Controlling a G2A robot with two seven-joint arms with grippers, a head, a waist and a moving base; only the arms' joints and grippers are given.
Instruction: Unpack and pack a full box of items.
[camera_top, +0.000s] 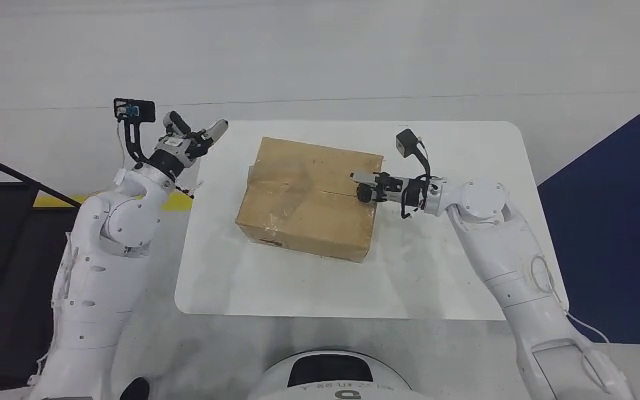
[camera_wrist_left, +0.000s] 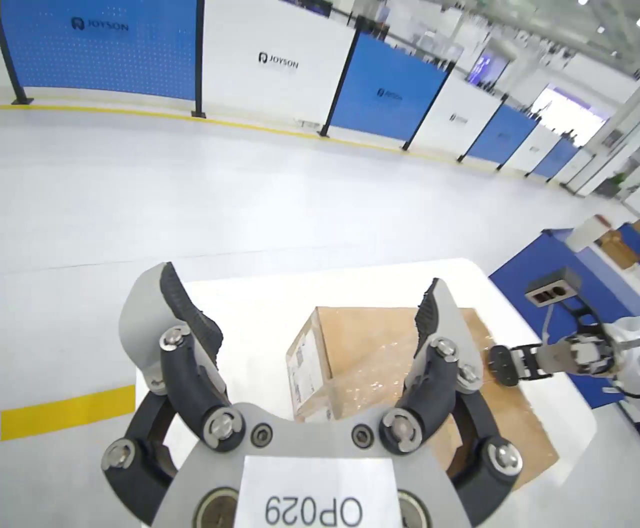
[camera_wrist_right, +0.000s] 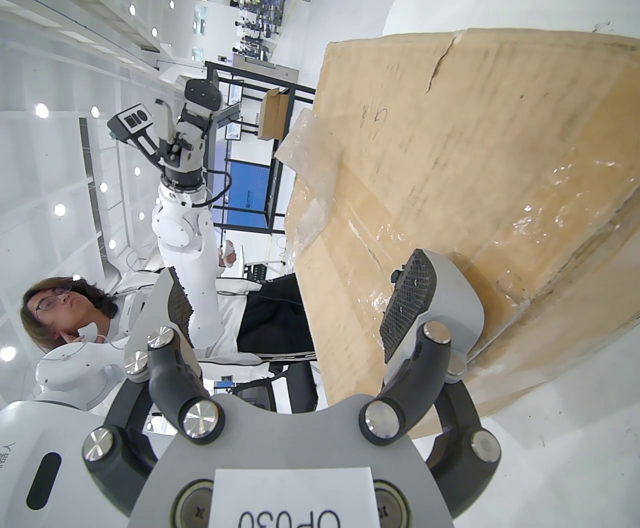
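A closed brown cardboard box (camera_top: 310, 198) sealed with clear tape sits in the middle of the white table (camera_top: 450, 290). My right gripper (camera_top: 358, 186) is open at the box's right top edge, one finger (camera_wrist_right: 410, 300) resting on the taped top and the other held above it. The box (camera_wrist_right: 450, 175) looms close in the right wrist view. My left gripper (camera_top: 193, 134) is open and empty, raised beyond the table's far left corner. From the left wrist view the box (camera_wrist_left: 370, 360) lies past my open left gripper (camera_wrist_left: 300, 300), with the right gripper (camera_wrist_left: 505, 367) at its far side.
Loose clear tape (camera_wrist_right: 310, 200) sticks up at one end of the box top. Bare table surface lies in front of the box and to its right. Blue and white partition panels (camera_wrist_left: 200, 50) stand far off across the floor.
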